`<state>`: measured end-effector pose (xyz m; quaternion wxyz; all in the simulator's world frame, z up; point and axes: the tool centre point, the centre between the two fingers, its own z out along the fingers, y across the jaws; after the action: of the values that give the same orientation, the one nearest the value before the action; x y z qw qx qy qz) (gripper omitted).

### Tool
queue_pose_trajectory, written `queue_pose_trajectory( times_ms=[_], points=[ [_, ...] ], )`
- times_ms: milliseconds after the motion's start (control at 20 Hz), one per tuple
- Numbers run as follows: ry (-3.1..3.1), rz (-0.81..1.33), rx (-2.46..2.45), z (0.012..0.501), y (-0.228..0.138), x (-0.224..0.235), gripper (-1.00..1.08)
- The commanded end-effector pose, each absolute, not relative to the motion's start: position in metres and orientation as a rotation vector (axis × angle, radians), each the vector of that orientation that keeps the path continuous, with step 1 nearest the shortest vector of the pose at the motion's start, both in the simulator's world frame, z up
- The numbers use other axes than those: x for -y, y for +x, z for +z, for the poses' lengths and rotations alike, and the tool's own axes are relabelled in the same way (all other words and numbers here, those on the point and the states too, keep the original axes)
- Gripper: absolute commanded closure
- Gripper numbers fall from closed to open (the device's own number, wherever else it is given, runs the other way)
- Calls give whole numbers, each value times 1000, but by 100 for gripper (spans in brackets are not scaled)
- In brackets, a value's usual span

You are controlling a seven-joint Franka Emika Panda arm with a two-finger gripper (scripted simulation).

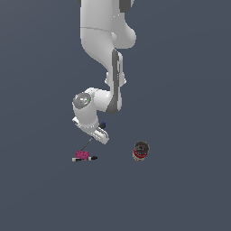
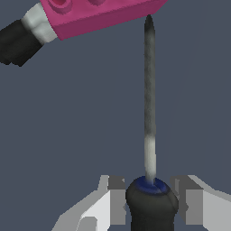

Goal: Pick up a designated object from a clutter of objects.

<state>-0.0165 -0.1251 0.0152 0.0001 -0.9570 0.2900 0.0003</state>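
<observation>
In the exterior view, the white arm bends down over the dark bench [image 1: 189, 189] and its claw [image 1: 100, 133] sits low, close to the clutter. The screwdriver [image 1: 90, 140] comes out from under the claw as a thin dark line and runs down toward the pink block [image 1: 81, 154]. Its blue-black handle end shows just above the claw. The marker [image 1: 85, 159] lies flat and touches the near side of the pink block. The red-banded can [image 1: 140, 151] stands upright, well apart from the pink block, toward the exterior view's right.

In the wrist view, the two pale fingers [image 2: 101, 205] stand on both sides of the black handle of the screwdriver [image 2: 150, 205]. The inner pads seem to touch the handle on each side, so I judge that the claw is closed on the screwdriver, though the contact is partly cut by the picture edge. The shaft points straight away from the handle, and its tip is just beside the corner of the pink block [image 2: 99, 13]. The black and white end of the marker [image 2: 27, 34] lies against the pink block, on the side away from the tip.

To do this step well, I think the grip should be firm before lifting, because the handle is round and may turn. The lift should go straight up, so the tip does not drag the pink block.
</observation>
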Motion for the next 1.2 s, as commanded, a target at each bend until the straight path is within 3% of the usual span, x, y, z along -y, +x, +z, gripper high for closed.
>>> queue_pose_trajectory(
  times_ms=[0,600,1150],
  points=[
    [-3007,1,-911,15,-16,125,108],
    [-3006,0,-912,34,-21,130,108],
    [-3004,1,-913,108,-38,148,108]
  ],
)
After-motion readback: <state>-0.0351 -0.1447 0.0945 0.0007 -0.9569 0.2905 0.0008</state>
